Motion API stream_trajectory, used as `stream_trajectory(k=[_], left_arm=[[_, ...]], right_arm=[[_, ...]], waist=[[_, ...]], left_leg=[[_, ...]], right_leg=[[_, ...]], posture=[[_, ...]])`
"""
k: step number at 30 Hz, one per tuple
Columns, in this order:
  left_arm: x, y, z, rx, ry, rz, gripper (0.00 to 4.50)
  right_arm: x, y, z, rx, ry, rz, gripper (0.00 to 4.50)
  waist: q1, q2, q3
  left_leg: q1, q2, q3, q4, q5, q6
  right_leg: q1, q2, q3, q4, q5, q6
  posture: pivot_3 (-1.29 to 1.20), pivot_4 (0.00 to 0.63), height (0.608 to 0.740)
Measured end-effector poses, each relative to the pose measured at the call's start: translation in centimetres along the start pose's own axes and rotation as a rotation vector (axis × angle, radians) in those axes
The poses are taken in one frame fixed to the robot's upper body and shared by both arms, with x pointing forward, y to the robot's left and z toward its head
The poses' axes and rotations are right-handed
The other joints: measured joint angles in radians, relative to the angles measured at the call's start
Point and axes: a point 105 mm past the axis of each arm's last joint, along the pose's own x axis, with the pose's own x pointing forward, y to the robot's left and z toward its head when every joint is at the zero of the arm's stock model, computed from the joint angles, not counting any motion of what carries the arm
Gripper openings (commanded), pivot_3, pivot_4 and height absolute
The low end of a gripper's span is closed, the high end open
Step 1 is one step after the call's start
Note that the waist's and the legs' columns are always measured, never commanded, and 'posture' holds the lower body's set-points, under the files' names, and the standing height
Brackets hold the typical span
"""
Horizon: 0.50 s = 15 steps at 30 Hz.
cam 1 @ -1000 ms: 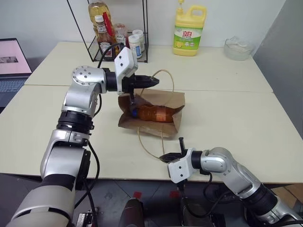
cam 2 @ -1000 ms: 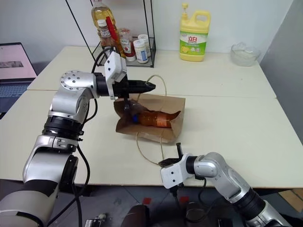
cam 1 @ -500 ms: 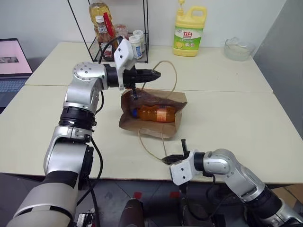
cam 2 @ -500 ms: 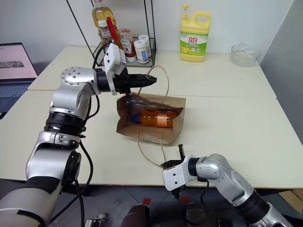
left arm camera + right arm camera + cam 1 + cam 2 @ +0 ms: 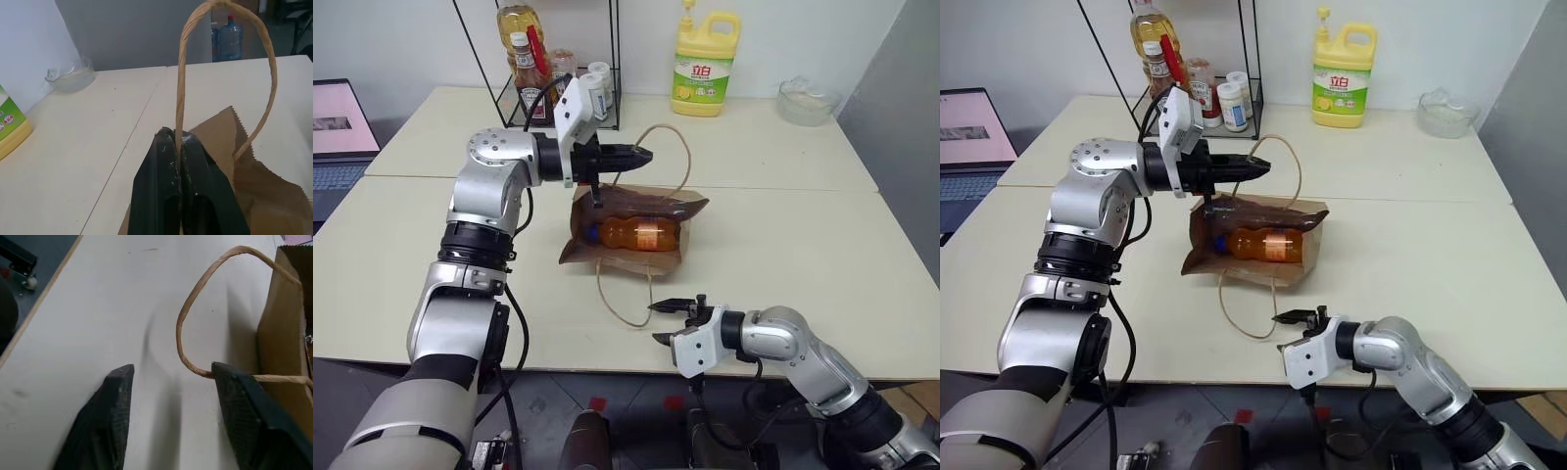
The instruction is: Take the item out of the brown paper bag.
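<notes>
The tan kraft paper bag (image 5: 631, 230) lies mid-table, well clear of every edge, with bare tabletop open from 3 to 5 o'clock of it; the small clear bottle of amber liquid with a dark blue cap (image 5: 631, 234) lies inside its open mouth. The left gripper (image 5: 644, 154), jaws pinched shut on the upper twisted-paper handle (image 5: 668, 157), has lifted the mouth higher than a second ago. At 6 o'clock, near the front edge, the right gripper (image 5: 667, 322) has gone from closed to spread, the lower handle loop (image 5: 195, 328) touching one finger (image 5: 249, 416).

Brown paper bag (image 5: 636, 230) hides part of the item (image 5: 631, 234).
</notes>
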Motion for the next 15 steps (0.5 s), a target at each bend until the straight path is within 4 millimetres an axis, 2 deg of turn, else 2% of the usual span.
stream_trajectory(k=[3, 7, 11, 15], left_arm=[[0.1, -0.3, -0.2, -0.012, -0.006, -0.010, 0.00], [0.3, -0.6, 0.0, -0.015, -0.018, -0.021, 0.00], [0.3, -0.7, -0.1, -0.021, -0.023, -0.024, 0.00], [0.3, -0.9, -0.2, -0.031, -0.030, -0.035, 0.00]], right_arm=[[-1.1, -1.1, 0.3, -0.037, -0.022, -0.092, 2.47], [-3.7, -3.0, 2.2, -0.062, -0.126, -0.237, 2.47], [-6.2, -3.8, 2.7, -0.020, -0.171, -0.310, 2.47], [-6.7, -6.3, 3.4, 0.012, -0.193, -0.387, 2.47]], waist=[[-0.001, 0.000, 0.000], [0.000, 0.000, 0.000], [0.000, 0.000, 0.000], [-0.005, 0.000, 0.000]], left_leg=[[0.000, 0.000, 0.000, 0.000, 0.000, 0.000], [0.000, 0.000, 0.000, 0.000, 0.000, 0.000], [0.000, 0.000, 0.000, 0.000, 0.000, 0.001], [0.000, 0.000, 0.000, 0.000, 0.000, 0.000]], right_leg=[[0.000, 0.000, 0.000, 0.000, 0.000, 0.000], [0.000, 0.000, 0.000, -0.001, 0.000, 0.000], [0.001, 0.000, 0.000, -0.001, 0.000, 0.000], [0.000, 0.000, 0.000, 0.000, 0.000, 0.000]], posture=[[0.00, 0.150, 0.740], [0.00, 0.150, 0.740], [0.00, 0.150, 0.740], [0.00, 0.150, 0.740]])
